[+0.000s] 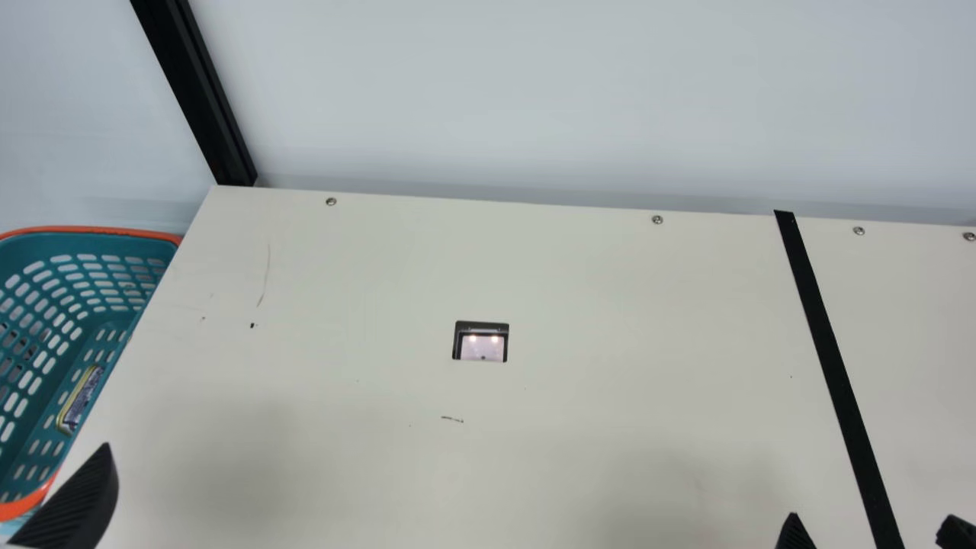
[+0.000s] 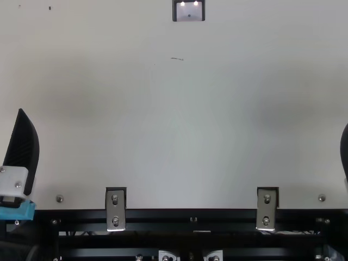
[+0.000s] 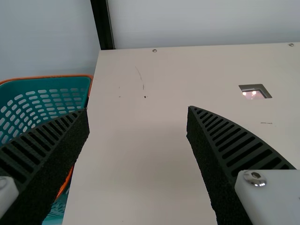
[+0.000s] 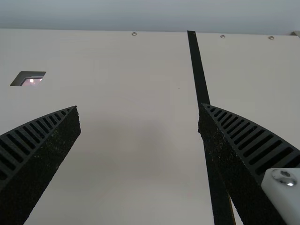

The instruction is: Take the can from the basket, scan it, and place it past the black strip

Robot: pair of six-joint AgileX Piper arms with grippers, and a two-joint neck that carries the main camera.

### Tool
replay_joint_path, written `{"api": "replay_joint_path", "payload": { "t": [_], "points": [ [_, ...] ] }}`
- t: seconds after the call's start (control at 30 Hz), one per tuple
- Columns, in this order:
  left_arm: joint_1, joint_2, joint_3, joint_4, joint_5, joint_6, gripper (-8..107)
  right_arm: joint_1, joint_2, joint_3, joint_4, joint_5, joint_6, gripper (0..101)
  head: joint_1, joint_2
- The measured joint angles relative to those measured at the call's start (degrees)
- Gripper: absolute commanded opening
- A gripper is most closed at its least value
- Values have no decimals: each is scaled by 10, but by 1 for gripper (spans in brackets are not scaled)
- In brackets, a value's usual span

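At the main view's lower left, my left gripper [image 1: 78,499] shows one ribbed finger beside the basket [image 1: 91,229]. A small can [image 1: 82,399] with a yellowish rim lies on the basket's floor against its teal wall. The left wrist view has my left gripper [image 3: 138,110] open, nothing between its fingers. At the main view's lower right my right gripper [image 1: 873,526] is open, its tips on either side of the black strip [image 1: 831,366]. In the right wrist view the right gripper [image 4: 138,108] holds nothing. The scanner window [image 1: 483,345] is set into the table between both arms.
The cream table [image 1: 343,305] has bare surface around the scanner window and on both sides of the strip. A pale wall [image 1: 534,91] stands along the far edge, with a black post [image 1: 202,99] at the far left corner. Metal brackets [image 2: 115,209] line the near edge.
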Motion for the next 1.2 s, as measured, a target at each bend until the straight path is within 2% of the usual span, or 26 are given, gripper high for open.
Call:
{"api": "replay_joint_path", "payload": {
  "t": [0.33,0.6,0.63,0.7,1.07,1.2],
  "points": [
    [0,0,0,0,0,0,90,0,0,0,0,0,0,101,0,29],
    [0,0,0,0,0,0,90,0,0,0,0,0,0,101,0,103],
    [0,0,0,0,0,0,90,0,0,0,0,0,0,101,-15,109],
    [0,0,0,0,0,0,90,0,0,0,0,0,0,101,-21,132],
    [0,0,0,0,0,0,90,0,0,0,0,0,0,101,-29,214],
    [0,0,0,0,0,0,90,0,0,0,0,0,0,101,-47,232]
  ]
}}
